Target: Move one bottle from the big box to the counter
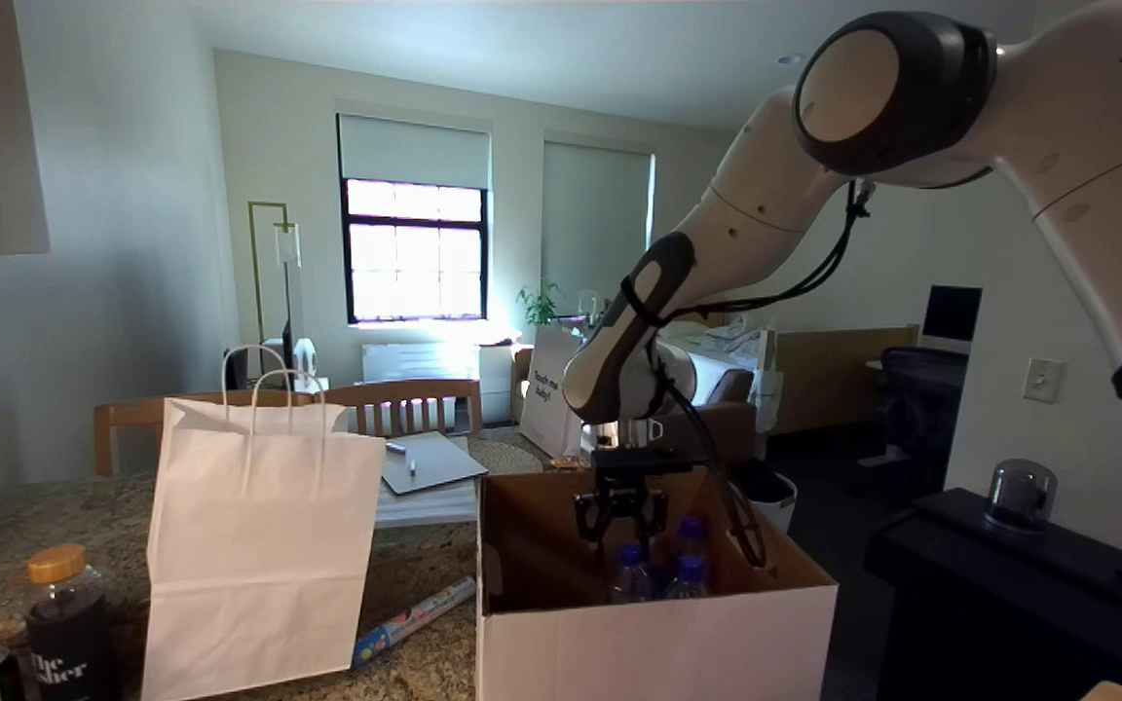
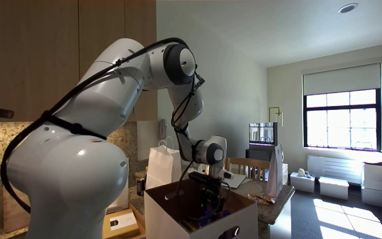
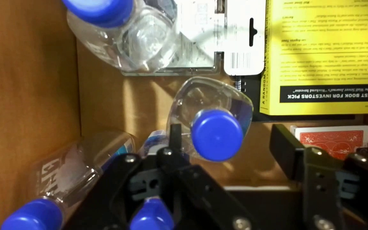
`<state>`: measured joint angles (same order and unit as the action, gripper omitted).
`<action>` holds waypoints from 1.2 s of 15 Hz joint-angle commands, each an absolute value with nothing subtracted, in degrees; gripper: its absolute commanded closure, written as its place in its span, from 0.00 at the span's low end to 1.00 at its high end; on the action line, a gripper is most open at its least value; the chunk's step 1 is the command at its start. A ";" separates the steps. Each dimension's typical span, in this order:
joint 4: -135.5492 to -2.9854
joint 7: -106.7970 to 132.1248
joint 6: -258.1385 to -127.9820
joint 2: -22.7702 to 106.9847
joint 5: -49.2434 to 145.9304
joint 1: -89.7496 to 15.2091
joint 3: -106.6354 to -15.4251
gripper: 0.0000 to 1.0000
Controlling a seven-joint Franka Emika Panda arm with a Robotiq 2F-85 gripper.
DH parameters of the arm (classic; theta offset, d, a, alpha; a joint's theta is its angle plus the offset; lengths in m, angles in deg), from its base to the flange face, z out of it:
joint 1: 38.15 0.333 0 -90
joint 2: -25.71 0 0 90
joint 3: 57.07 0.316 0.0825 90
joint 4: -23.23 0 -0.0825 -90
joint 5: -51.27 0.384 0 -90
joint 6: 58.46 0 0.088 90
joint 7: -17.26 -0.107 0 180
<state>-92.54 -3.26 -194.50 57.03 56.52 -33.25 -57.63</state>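
Note:
The big box, brown inside and pale outside, shows in both exterior views point(image 1: 658, 647) point(image 2: 167, 215). It holds several clear bottles with blue caps. My gripper point(image 1: 622, 526) is open and points down inside the box. In the wrist view the gripper point(image 3: 228, 140) has its fingers wide apart around an upright bottle's cap point(image 3: 217, 135). The cap lies nearer the left finger, with a gap to the right one; contact cannot be told. Other bottles stand beside the left finger point(image 3: 32, 215) and at the top left point(image 3: 101, 11). The speckled counter point(image 1: 425, 657) lies beside the box.
Inside the box are a yellow book point(image 3: 327, 57), a red card deck point(image 3: 331, 140) and white packaging point(image 3: 244, 38). On the counter stand a white paper bag point(image 1: 264, 545), a colourful tube point(image 1: 415, 620) and an orange-lidded dark bottle point(image 1: 69, 623). The box walls rise around the gripper.

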 commanded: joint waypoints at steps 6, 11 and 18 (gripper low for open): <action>-97.70 -3.91 -196.68 53.24 57.09 -31.89 -57.93 0.51; -99.50 -4.26 -197.22 50.46 56.41 -31.68 -58.56 0.86; -102.96 -4.29 -195.88 45.64 54.21 -30.97 -59.17 0.85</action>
<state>-98.21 -3.26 -195.87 51.92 56.38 -32.00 -58.23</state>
